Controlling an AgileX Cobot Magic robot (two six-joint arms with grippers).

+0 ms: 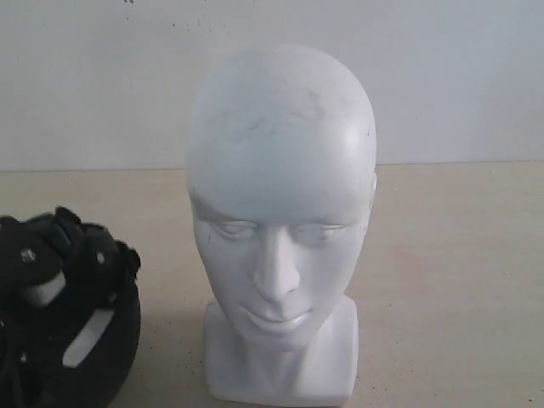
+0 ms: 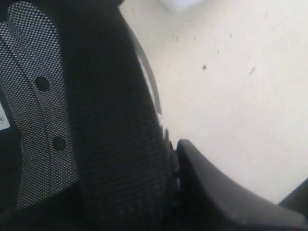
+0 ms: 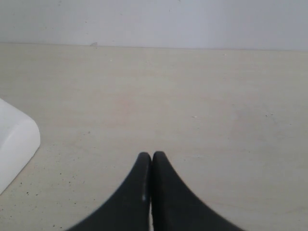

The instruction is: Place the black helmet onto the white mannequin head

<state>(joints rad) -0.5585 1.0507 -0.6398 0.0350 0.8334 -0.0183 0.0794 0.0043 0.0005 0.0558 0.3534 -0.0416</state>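
The white mannequin head [image 1: 280, 170] stands upright on its square base in the middle of the table [image 1: 450, 280], face toward the exterior camera, its crown bare and faintly scuffed. The black helmet [image 1: 115, 348] is not on it. It sits on the table just beside the head, at the lower left of the exterior view, opening turned up so the padded lining and a white label [image 1: 85, 337] show. My left claw [image 2: 192, 173] is right at the helmet: one finger [image 2: 226, 202] lies against the outside of the rim, and the mesh lining shows along the left side of that wrist view. The other finger is hidden, so I cannot tell whether this claw is pinching the rim or only resting there. My right claw [image 3: 151, 161] is pressed together, tips touching, nothing between them. It hangs over bare table, with a corner of the head's white base off to one side and a pale wall [image 3: 192, 19] behind.
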